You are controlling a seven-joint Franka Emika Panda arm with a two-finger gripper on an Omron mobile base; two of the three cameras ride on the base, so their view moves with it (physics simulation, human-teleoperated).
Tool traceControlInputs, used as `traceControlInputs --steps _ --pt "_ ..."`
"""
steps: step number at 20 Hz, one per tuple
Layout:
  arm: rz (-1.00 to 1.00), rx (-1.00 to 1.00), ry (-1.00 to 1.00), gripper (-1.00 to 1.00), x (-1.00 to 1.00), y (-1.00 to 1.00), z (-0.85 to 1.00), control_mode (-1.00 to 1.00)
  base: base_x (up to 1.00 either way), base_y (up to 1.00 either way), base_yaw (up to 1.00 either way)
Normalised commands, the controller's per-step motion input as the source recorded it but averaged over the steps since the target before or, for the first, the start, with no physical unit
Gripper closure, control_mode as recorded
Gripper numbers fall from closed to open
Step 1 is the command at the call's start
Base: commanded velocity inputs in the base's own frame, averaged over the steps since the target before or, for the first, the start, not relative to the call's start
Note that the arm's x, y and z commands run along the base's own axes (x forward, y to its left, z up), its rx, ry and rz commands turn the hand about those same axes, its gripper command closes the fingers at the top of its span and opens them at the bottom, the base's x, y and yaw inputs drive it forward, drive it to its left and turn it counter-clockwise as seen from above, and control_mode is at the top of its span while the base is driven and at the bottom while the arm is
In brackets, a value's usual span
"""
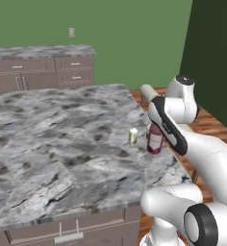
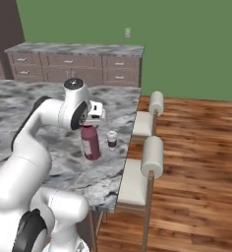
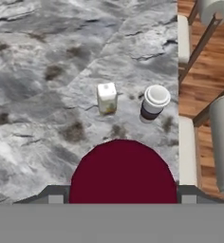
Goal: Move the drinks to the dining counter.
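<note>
"Looking at the red bottle (image 2: 90,142), where does it stand?"

"On the dining tabletop (image 1: 62,125), near the edge that faces the stools (image 2: 152,155). It is directly under the hand. From the hand camera its dark red top sits between the two tips of the pincer (image 3: 121,198)."

"Is the pincer clamped on it?"

"I cannot tell. The jaws stand wide, one on each side of the bottle's top, but the pictures do not show whether they press on it or just flank it."

"How would it handle?"

"I'd expect stiff, smooth glass that is slippery and breaks easily. It is closed at the top, so a tilt should not spill the liquid. It stands on its own flat base. It already looks a little off vertical from the right base camera."

"Where should it be held?"

"Across the body of the bottle, with a light squeeze. It should be moved level and slowly."

"What else is close by?"

"The small yellowish carton (image 3: 107,97) and the white-topped cup (image 3: 154,102) stand upright just beyond it. They are apart from each other and from the bottle. The cup is nearer the tabletop's edge, so a wide swing could knock either one over."
</note>
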Motion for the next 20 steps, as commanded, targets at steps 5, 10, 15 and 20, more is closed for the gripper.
traceControlInputs --steps 5,10,15,20 --pt "0.04 0.05 0.01 1.00 0.55 -0.38 -0.48 -1.00 0.00 0.00 0.00" --pt "0.01 0.03 0.07 1.00 0.39 -0.23 -0.26 -1.00 0.00 0.00 0.00" --pt "0.01 0.01 0.09 1.00 0.24 -0.07 -0.18 -1.00 0.00 0.00 0.00" --pt "0.00 0.00 0.03 1.00 0.26 0.00 -0.26 -1.00 0.00 0.00 0.00"
